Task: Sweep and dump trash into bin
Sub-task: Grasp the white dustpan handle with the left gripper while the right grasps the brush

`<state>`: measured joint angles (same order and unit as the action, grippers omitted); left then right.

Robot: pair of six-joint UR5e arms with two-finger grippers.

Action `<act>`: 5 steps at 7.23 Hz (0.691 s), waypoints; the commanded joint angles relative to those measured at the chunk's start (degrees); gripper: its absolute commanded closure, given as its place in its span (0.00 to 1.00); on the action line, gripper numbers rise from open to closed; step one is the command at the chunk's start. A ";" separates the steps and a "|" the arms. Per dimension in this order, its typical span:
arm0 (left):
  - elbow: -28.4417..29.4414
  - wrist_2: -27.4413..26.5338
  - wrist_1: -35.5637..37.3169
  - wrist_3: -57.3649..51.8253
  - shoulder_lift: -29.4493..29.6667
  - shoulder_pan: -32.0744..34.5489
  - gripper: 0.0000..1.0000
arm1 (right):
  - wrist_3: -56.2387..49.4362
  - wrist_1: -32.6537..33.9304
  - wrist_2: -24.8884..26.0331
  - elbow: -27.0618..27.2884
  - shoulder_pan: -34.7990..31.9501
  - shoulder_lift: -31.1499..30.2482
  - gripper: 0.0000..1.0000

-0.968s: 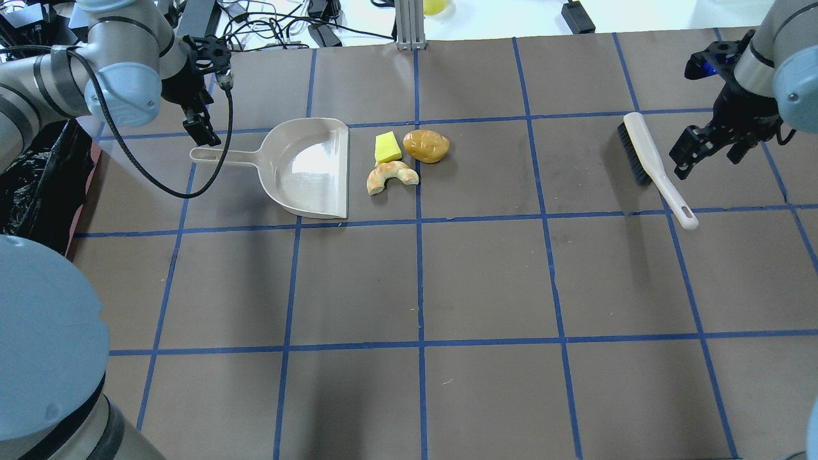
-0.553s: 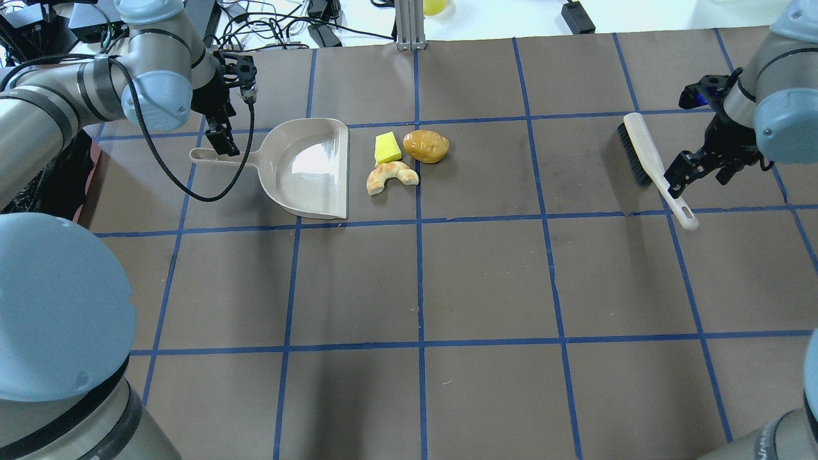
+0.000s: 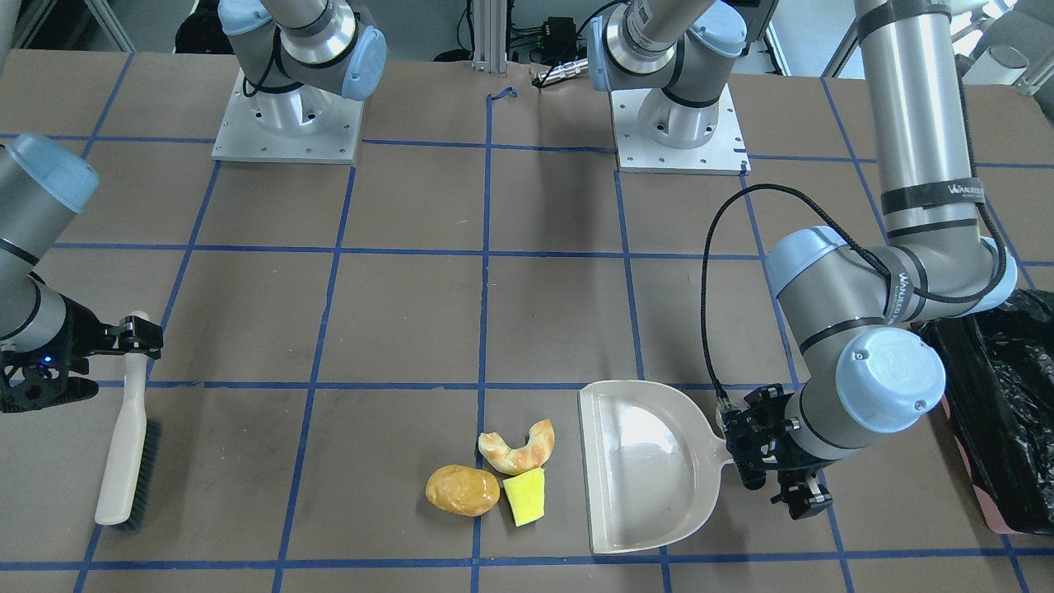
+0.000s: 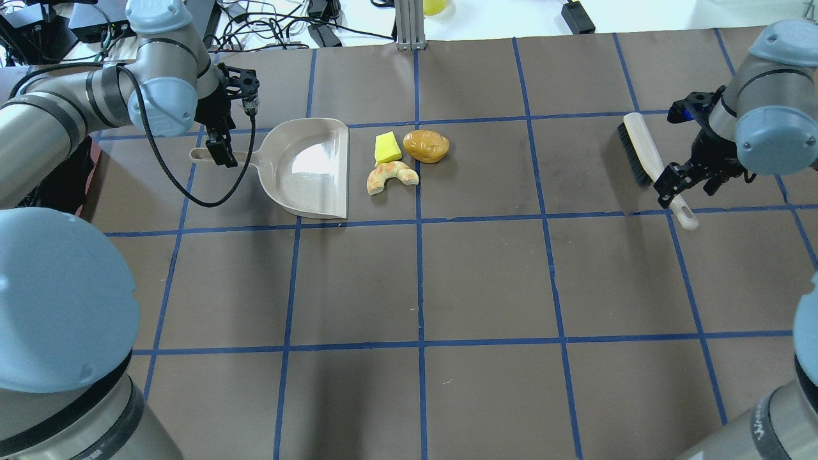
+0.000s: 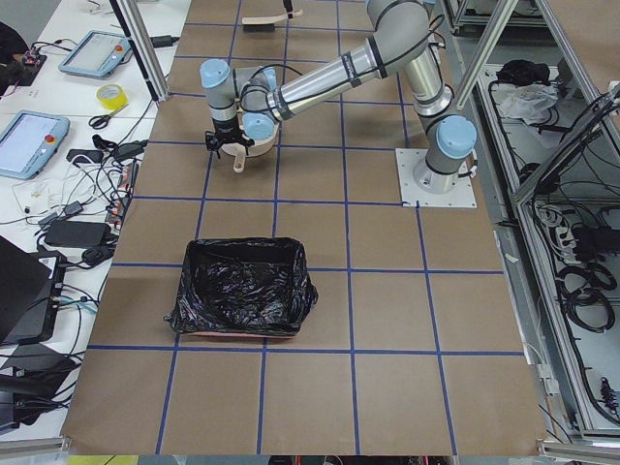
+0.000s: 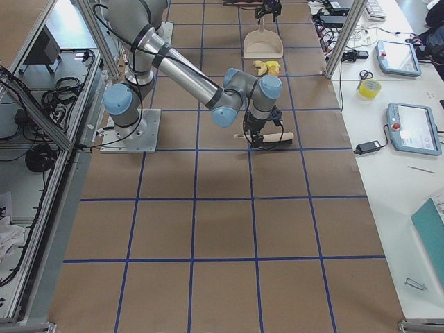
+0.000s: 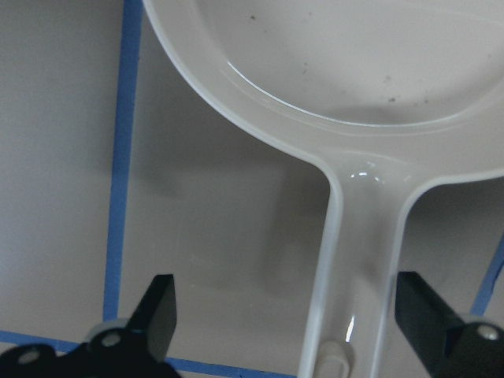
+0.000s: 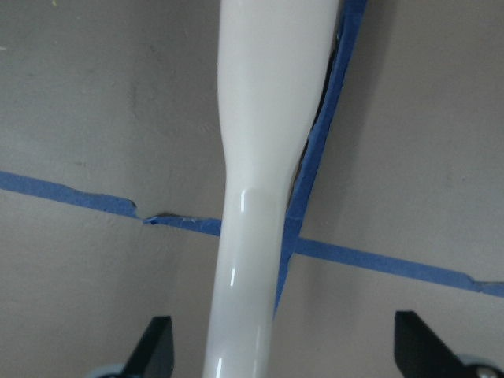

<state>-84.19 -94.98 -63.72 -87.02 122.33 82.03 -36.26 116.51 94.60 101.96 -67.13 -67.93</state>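
The trash lies together on the table: a golden-brown potato-like lump (image 4: 426,145), an orange-white croissant crescent (image 4: 390,176) and a yellow sponge wedge (image 4: 387,147), just right of the beige dustpan's (image 4: 307,167) open mouth. My left gripper (image 4: 218,145) is open and hovers above the dustpan handle (image 7: 358,299) without closing on it. My right gripper (image 4: 684,182) is open over the white handle (image 8: 248,236) of a black-bristled brush (image 4: 642,153). The bin (image 5: 242,288), pink with a black bag, stands on the table, left of the dustpan.
The brown table has a blue tape grid (image 4: 418,220). Cables and a metal post (image 4: 409,22) lie along the far edge. The bin also shows in the front-facing view (image 3: 1000,395), beside my left arm's elbow (image 3: 889,379).
My left gripper has moved right and down over the dustpan handle. My right gripper has moved left and down over the brush handle. The trash, dustpan and brush have not moved.
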 commanded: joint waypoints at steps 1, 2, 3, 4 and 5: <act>-0.62 -0.20 -4.20 -0.08 -2.61 -0.03 0.03 | 0.14 0.73 0.15 -0.01 -0.01 0.78 0.15; -2.02 -0.20 -4.40 -0.17 -2.98 -0.11 0.03 | 0.49 0.56 0.15 -0.01 -0.28 0.26 0.15; -3.25 -0.64 -3.01 -0.08 -3.07 -0.03 0.02 | 0.84 0.12 0.15 -0.01 -0.37 0.08 0.15; -3.61 -1.86 -1.51 -1.38 -3.07 -0.03 0.03 | 0.84 -0.06 0.06 -0.01 -0.37 -0.19 0.15; -3.70 -1.96 -0.54 -4.18 -2.81 -0.11 0.04 | 0.84 -0.06 0.06 -0.01 -0.54 -0.36 0.15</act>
<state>-87.51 -96.43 -65.58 -88.68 119.39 81.98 -35.48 116.57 94.69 101.95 -67.52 -68.03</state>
